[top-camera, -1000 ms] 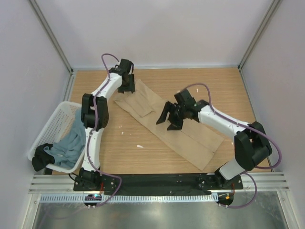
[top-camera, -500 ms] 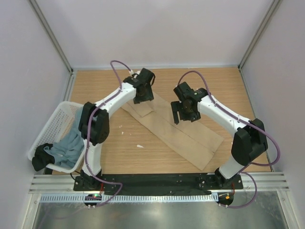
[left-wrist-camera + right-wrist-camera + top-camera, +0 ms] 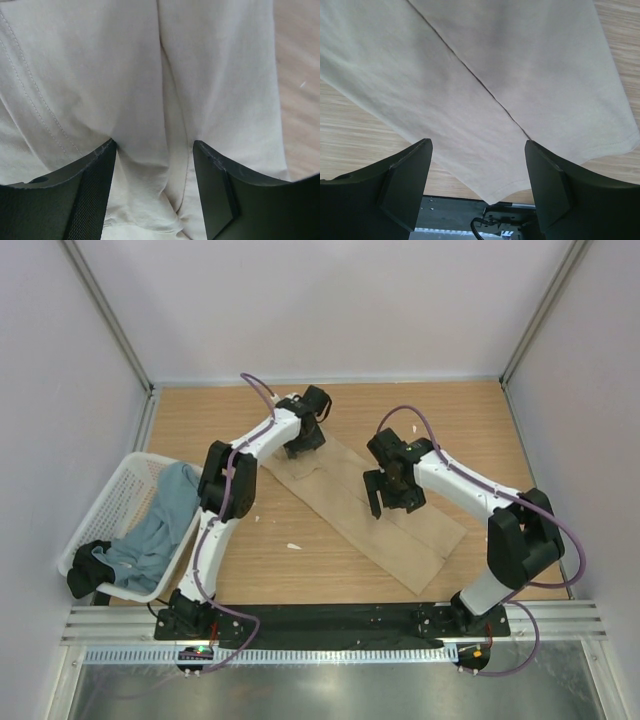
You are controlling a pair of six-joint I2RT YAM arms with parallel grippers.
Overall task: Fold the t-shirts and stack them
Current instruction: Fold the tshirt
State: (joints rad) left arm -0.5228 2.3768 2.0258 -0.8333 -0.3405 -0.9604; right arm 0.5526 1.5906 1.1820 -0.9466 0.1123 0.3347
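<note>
The tan-beige t-shirt point(image 3: 400, 530) lies as a long folded strip running diagonally across the table, from far left to near right. My left gripper point(image 3: 305, 437) is at its far left end, open, with both fingers pressed down on the cloth point(image 3: 210, 75); a pucker of fabric stands between them point(image 3: 155, 192). My right gripper point(image 3: 385, 492) is open and empty, hovering over the middle of the strip point(image 3: 520, 60), with the near hem corner well away from its fingers point(image 3: 477, 185). The grey-blue t-shirt point(image 3: 160, 530) lies crumpled in the basket.
A white mesh basket point(image 3: 115, 495) sits tilted at the left table edge, with a black object point(image 3: 85, 575) at its near corner. Small white scraps point(image 3: 293, 546) lie on the wood. The black base rail point(image 3: 470, 215) shows beyond the shirt's hem.
My left gripper swept right along the shirt's far end and the spread sleeve part there has narrowed. My right gripper moved right and then back toward the strip's middle.
</note>
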